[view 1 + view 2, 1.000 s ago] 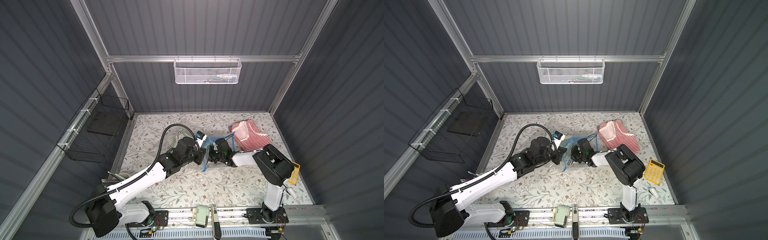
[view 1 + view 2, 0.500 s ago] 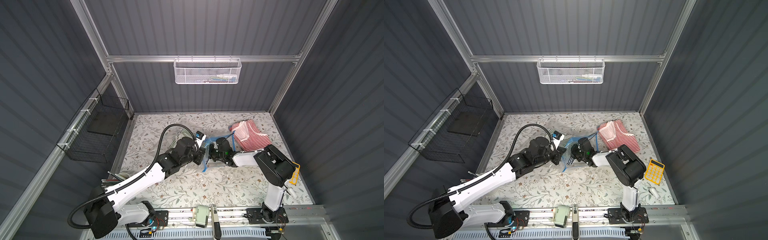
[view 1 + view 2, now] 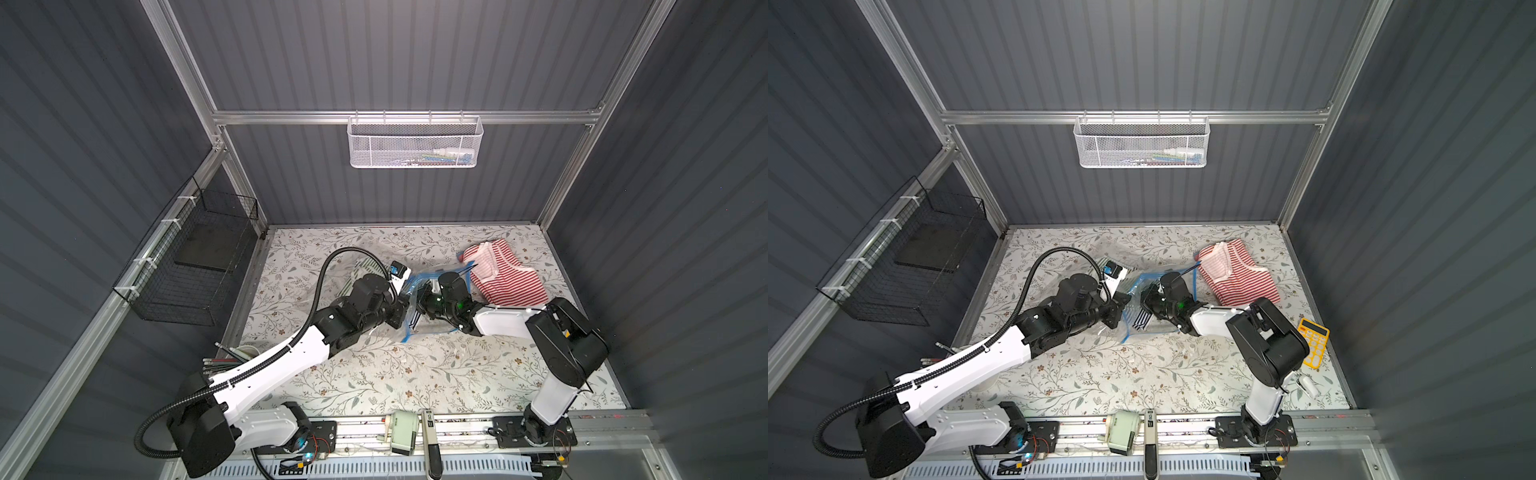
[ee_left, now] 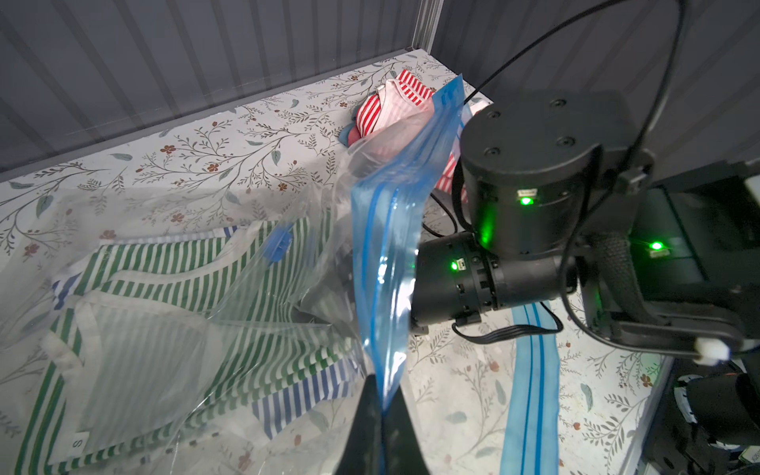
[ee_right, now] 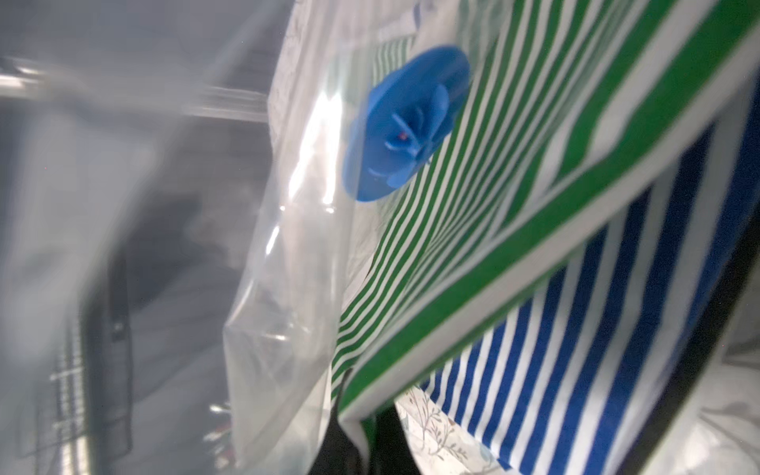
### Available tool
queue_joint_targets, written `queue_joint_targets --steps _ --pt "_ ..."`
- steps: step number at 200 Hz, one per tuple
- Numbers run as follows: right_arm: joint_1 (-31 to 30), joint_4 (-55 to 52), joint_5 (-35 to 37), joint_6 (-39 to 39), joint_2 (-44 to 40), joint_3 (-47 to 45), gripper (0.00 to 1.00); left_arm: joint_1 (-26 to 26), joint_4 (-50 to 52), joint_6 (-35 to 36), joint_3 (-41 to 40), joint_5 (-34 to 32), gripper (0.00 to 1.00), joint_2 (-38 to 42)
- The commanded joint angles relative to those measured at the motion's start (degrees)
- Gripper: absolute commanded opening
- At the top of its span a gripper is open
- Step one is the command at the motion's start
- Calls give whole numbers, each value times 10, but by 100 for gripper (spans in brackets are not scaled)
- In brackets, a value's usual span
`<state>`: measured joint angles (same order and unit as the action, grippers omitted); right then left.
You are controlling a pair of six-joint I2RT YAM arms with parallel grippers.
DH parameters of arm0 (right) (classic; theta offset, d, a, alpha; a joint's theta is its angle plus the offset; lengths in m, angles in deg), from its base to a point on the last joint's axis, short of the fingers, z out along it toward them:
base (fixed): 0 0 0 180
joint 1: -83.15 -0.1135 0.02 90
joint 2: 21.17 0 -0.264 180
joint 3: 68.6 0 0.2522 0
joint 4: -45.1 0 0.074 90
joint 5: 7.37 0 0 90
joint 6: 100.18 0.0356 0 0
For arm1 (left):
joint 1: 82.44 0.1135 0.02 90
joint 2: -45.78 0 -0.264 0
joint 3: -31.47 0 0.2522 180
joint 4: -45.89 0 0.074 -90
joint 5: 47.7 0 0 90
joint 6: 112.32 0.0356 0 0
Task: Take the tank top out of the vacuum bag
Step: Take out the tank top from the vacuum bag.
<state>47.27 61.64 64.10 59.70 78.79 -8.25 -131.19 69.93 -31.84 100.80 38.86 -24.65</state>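
Now, tank top (image 4: 164, 263) tag (image 4: 78, 443) reads "S"; left end effector (image 4: 382, 407) pinches the vacuum bag (image 4: 390, 230); right end effector (image 5: 362, 446), reaching inside, grips the tank top.

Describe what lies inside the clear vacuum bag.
Inside the vacuum bag: a green-striped tank top lying over a blue-striped garment. Most of the blue-striped one is covered by it.

Clear vacuum bag (image 4: 390, 230), mouth open, green-striped tank top (image 4: 164, 263) inside
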Motion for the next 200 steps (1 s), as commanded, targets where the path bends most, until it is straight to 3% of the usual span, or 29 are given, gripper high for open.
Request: queue_joint_targets --steps 1,68,109,200 --pt "-5 -6 -2 -1 -21 -16 0 0 1 -5 5 -15 0 2" --pt "-14 -31 -2 6 -34 -11 0 0 -9 -8 14 -1 0 -10" --pt "-15 -74 -1 -30 -22 20 0 0 1 -8 57 16 0 -3" --pt "-39 -235 21 -102 -95 108 0 0 27 -30 109 -47 0 -31"
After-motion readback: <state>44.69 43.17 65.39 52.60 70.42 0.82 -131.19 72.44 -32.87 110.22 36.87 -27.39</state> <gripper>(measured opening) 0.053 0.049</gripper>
